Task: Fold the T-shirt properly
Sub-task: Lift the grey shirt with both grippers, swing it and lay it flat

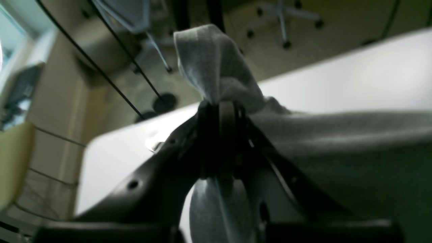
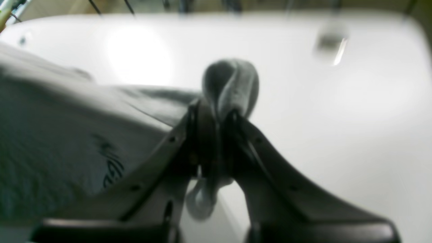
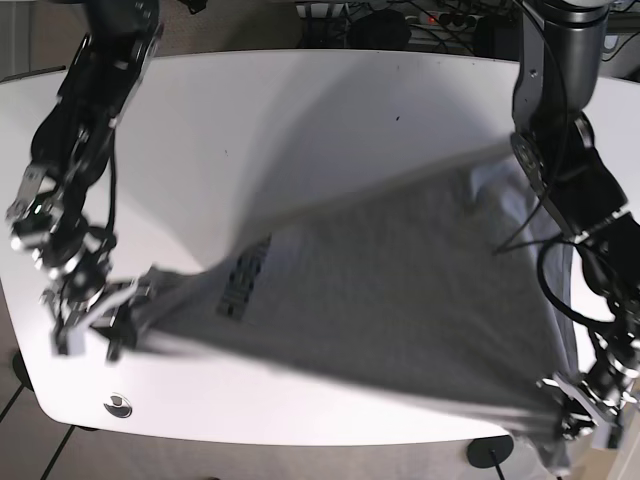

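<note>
Shirt: the grey T-shirt [image 3: 380,290] is stretched between our two arms over the white table [image 3: 300,110], near edge lifted, far part draped toward the back.
Left gripper: the left gripper [image 1: 222,111] is clamped tight on a bunched corner, with cloth poking out above the jaws.
Right gripper: the right gripper [image 2: 216,114] is pinched on its own wad of fabric, same deal.
Why held like this: we'd guess corner grips pulled apart keep the edge taut so the fold lands flat.
Base view extra: only here do we see the whole spread, plus the dark print [image 3: 245,275] near the right arm's side.
Wrist view extra: they show the actual pinch, which is too small to read in the base view.
</note>
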Motion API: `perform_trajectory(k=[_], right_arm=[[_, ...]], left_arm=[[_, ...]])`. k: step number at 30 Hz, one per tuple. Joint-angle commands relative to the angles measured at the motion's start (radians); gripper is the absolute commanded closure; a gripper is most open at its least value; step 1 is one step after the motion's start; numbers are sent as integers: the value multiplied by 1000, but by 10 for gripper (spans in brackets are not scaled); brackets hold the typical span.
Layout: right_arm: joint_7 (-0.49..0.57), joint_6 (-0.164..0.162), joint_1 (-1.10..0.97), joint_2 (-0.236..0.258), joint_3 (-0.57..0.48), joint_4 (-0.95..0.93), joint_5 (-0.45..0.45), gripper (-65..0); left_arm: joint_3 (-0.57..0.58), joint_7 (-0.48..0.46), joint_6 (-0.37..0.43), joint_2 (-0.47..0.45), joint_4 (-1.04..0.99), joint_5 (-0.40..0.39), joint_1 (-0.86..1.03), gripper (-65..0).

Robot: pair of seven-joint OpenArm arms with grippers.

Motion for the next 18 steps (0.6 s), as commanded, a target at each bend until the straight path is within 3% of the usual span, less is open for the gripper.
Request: perform_trajectory(k=[1,6,10,12,18], right_arm=[[3,30,200,37,1,-57,6,-21],[-17,45,551,89,-145,-148,6,-21],[-60,50,588,102,-159,-109,6,-21],[-62,73,511,117,-159,-57,6,-21],[-62,83,63,111,-63,158,6,-21]], left_arm=[[0,-29,7,-25,-67,-10,-170,0],[0,-27,7,-100,-128,-15,-359,0],[-9,39,7,-129,-31,-16,-333,0],[-11,56,7,-134,22,-19,-256,0],[-138,57,7,-131,196,-21,132,0]])
